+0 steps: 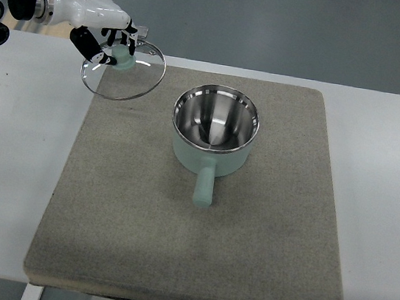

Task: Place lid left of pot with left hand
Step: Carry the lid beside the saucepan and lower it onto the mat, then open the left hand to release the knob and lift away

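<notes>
A pale green pot (pixel 214 131) with a shiny steel inside stands on the grey mat (pixel 193 253), its handle pointing toward the front. My left hand (pixel 105 41) comes in from the upper left, white with black fingers. It is shut on the pale green knob of a glass lid (pixel 125 72). The lid is tilted and held above the mat's far left corner, to the left of and behind the pot. The right arm is out of view.
The mat lies on a white table (pixel 385 183). The table's far edge runs just behind the hand, with grey floor (pixel 277 26) beyond it.
</notes>
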### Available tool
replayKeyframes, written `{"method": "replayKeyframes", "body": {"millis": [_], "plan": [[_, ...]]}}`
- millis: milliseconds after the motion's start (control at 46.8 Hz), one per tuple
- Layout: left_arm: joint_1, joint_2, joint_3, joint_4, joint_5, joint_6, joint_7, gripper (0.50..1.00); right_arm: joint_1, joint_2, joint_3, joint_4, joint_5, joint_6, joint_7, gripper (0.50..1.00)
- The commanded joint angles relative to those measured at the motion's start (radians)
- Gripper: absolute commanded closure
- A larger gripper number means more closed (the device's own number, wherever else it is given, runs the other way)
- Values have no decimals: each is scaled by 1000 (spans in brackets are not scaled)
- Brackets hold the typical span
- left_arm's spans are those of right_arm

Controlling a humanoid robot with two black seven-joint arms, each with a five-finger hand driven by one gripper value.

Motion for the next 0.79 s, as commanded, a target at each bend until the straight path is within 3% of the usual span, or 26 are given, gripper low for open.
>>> {"method": "replayKeyframes", "body": {"millis": [0,278,641,769], "plan": [[24,-9,7,18,9,19,0,1000,1,0,0,0,0,0,0,579],[127,-50,12,41,118,157,3,1000,1,0,0,0,0,0,0,579],[150,-76,12,83,116,168,3,1000,1,0,0,0,0,0,0,579],[150,-76,12,83,115,167,3,858,1,0,0,0,0,0,0,579]]}}
